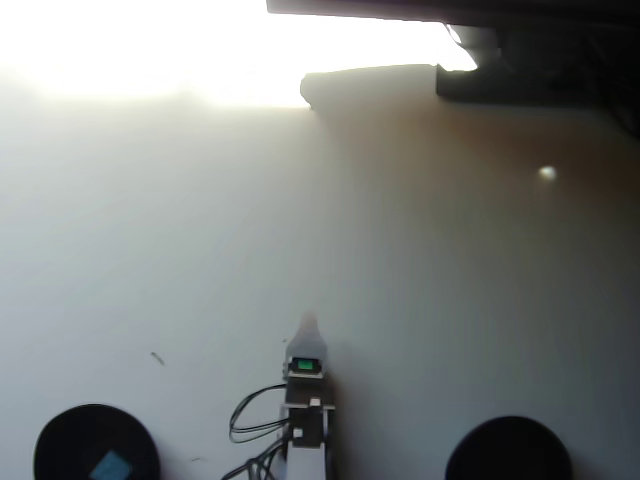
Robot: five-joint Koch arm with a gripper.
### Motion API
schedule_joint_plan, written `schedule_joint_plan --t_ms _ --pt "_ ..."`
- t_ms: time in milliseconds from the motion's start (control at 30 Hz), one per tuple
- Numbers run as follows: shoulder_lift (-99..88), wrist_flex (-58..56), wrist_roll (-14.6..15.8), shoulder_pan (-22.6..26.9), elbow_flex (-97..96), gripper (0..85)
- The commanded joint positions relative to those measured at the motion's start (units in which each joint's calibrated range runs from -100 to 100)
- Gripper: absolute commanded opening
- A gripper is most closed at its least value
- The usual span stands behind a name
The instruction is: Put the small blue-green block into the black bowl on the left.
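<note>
One camera only on my feed, overhead, fixed high and looking down at the white table (200, 250) from far off. The arm (307, 420) enters at 6 o'clock, reaching toward 12. Glare washes out the 11 o'clock corner. Both bowls are cropped by the bottom edge.
</note>
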Motion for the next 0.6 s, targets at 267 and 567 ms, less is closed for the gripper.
schedule_joint_plan --t_ms 267,567 --pt "-0.16 1.06 0.0 0.78 -1.85 49.0" --pt "-0.16 1.06 0.0 0.78 -1.85 49.0"
